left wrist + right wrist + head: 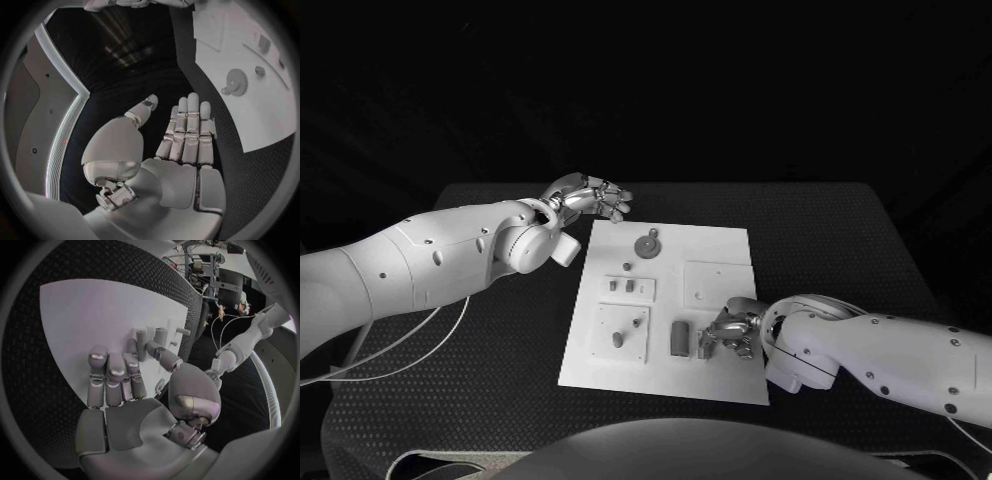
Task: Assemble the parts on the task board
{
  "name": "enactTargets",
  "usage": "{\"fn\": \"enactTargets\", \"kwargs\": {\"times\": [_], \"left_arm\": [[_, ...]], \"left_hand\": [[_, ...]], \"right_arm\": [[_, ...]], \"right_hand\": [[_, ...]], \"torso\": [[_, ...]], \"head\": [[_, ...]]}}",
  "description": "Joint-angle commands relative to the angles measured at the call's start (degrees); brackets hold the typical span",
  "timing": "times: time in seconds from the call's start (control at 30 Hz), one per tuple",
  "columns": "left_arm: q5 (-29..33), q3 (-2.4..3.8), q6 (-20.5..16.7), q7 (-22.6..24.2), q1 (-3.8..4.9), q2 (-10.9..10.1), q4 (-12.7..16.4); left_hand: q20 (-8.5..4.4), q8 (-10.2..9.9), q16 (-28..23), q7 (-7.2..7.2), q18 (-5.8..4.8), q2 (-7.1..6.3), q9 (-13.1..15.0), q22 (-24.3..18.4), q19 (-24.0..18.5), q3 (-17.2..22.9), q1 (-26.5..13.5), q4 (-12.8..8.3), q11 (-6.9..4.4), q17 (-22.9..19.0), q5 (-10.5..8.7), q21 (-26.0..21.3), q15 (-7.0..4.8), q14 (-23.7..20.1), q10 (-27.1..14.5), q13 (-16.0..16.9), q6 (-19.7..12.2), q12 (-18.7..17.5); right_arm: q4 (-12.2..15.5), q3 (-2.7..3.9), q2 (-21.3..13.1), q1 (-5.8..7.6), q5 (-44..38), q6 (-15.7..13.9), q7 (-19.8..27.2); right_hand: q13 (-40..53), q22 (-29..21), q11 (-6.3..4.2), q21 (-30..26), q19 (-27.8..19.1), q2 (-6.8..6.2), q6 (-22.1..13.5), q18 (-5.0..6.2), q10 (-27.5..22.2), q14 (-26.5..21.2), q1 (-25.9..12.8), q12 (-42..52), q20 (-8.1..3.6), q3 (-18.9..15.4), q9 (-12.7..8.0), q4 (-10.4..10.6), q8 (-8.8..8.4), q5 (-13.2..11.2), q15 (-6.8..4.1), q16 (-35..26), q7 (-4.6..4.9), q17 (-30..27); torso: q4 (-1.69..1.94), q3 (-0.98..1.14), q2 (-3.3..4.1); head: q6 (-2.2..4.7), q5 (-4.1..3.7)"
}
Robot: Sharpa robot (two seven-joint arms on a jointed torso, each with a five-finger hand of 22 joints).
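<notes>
Dim surroundings, brightly lit task board [668, 310]; wrist views bend, perhaps blurring, at rims.

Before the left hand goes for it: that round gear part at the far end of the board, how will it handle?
The gear looks flat and thin, lying on the task board, so probably hard to get fingers under. It looks small, so likely light and rigid. Round: stood on edge, it could roll. The left hand hovers near it.

A black table [848, 260] with a textured surface lies under everything.
</notes>
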Motion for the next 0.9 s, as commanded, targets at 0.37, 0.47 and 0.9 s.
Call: {"fn": "enactTargets", "kwargs": {"times": [0.37, 0.47, 0.9], "left_arm": [[0.1, 0.04, 1.0, 0.3, 0.08, 0.1, 0.1], [0.1, 0.04, 1.0, 0.3, 0.08, 0.1, 0.1], [0.1, 0.04, 0.3, 0.6, 0.08, 0.1, 0.1]], "left_hand": [[0.06, 0.3, -0.3, -0.1, 0.74, 0.0, -0.1, 0.1, 0.2, -0.1, -0.3, 0.0, 0.5, 0.1, -0.24, -0.3, -0.05, 0.5, 0.0, 0.1, -0.4, -0.3], [0.07, 0.3, -0.3, -0.1, 0.74, -0.01, -0.1, 0.1, 0.2, -0.1, -0.3, 0.0, 0.5, 0.1, -0.24, -0.3, -0.05, 0.5, 0.0, 0.1, -0.4, -0.3], [0.05, 0.4, -0.4, -0.11, 0.76, 0.0, -0.1, 0.2, 0.3, -0.1, -0.3, -0.1, 0.48, 0.2, -0.22, -0.3, -0.07, 0.5, 0.0, 0.1, -0.4, -0.3]], "right_arm": [[0.2, -0.01, 0.5, -0.09, 0.3, 1.5, 1.2], [0.2, -0.01, 0.4, -0.09, 0.3, 1.6, 1.4], [0.2, -0.01, 0.4, -0.09, 0.3, 1.8, 1.5]], "right_hand": [[-0.1, -0.1, -0.02, 0.1, 0.0, -0.89, -0.5, 1.69, -0.8, -0.6, -0.3, -0.6, 0.04, -1.7, -0.1, -0.2, -0.22, -0.3, -0.16, -0.5, 0.38, 0.0], [-0.1, -0.1, -0.01, 0.0, -0.1, -1.36, -0.6, 1.69, -1.0, -0.8, -0.4, -0.7, 0.04, -2.0, -0.2, -0.1, -0.25, -0.5, -0.15, -0.7, 0.4, -0.1], [-0.1, -0.2, 0.05, -0.2, -0.3, -3.59, -0.8, 1.69, -1.4, -1.0, -1.0, -1.0, 0.01, -4.1, -0.3, 0.6, -0.25, -2.2, -0.13, -1.0, 0.45, 0.1]], "torso": [[0.0, 0.02, 0.0], [-0.01, 0.0, 0.0], [-0.01, 0.04, 0.02]], "head": [[-0.38, 0.06], [-0.4, 0.06], [-0.44, 0.11]]}}
